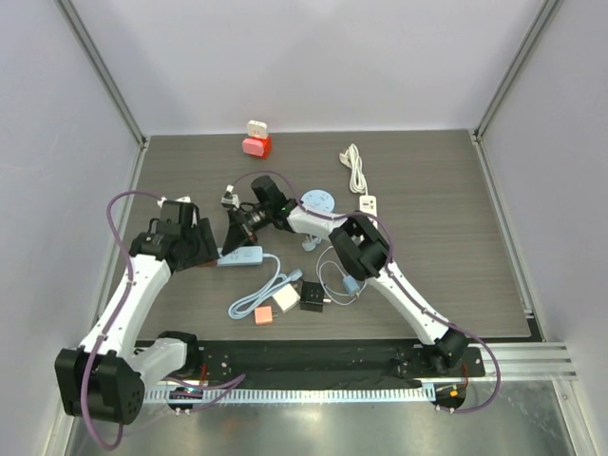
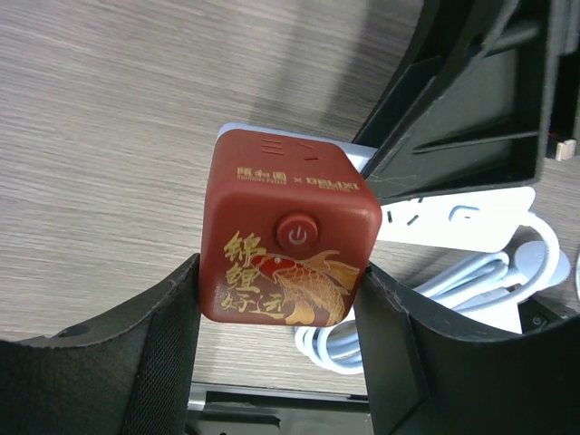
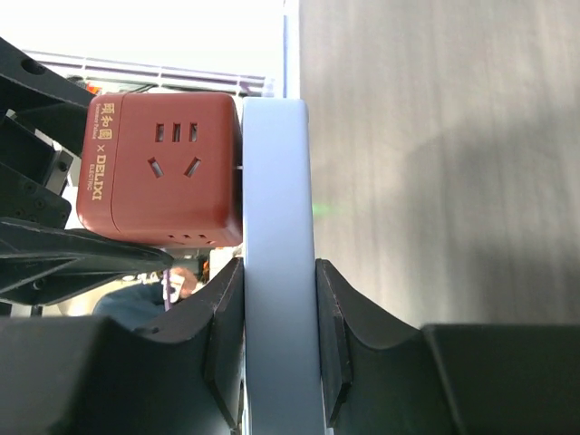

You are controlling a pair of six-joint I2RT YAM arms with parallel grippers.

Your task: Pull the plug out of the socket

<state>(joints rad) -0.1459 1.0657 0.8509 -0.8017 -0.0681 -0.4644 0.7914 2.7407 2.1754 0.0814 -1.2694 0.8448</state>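
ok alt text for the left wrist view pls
A red cube adapter with a gold fish design and a round power button is clamped between the two black fingers of the left gripper. It sits against a pale power strip on the grey wood-grain table, with a looped white cable at right.

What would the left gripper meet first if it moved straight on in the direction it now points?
The red plastic cube socket, which already sits between the fingers of the left gripper. Pushing on would probably press it against the pale blue plastic power strip behind it; depth there is unclear.
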